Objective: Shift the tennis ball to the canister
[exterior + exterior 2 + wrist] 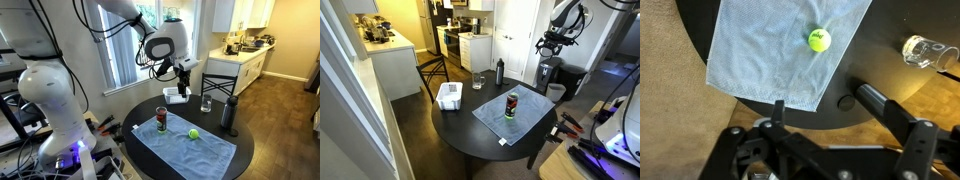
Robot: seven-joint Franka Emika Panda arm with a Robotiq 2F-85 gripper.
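The tennis ball (194, 133) lies on a blue-grey cloth (190, 150) on the round black table. It also shows in the wrist view (819, 39) and, small, in an exterior view (510, 114). The canister (162, 120), a clear tube with a dark red lower part, stands upright on the cloth close to the ball; it shows in both exterior views (512, 101) but is out of the wrist view. My gripper (180, 75) hangs high above the table's edge by the end of the cloth, well apart from both. In the wrist view its fingers (830, 110) are spread and empty.
A tall black bottle (229, 115) and a short clear glass (206, 103) stand on the table beside the cloth. A white basket (177, 97) sits at the table's far edge. A chair (222, 85) stands behind the table.
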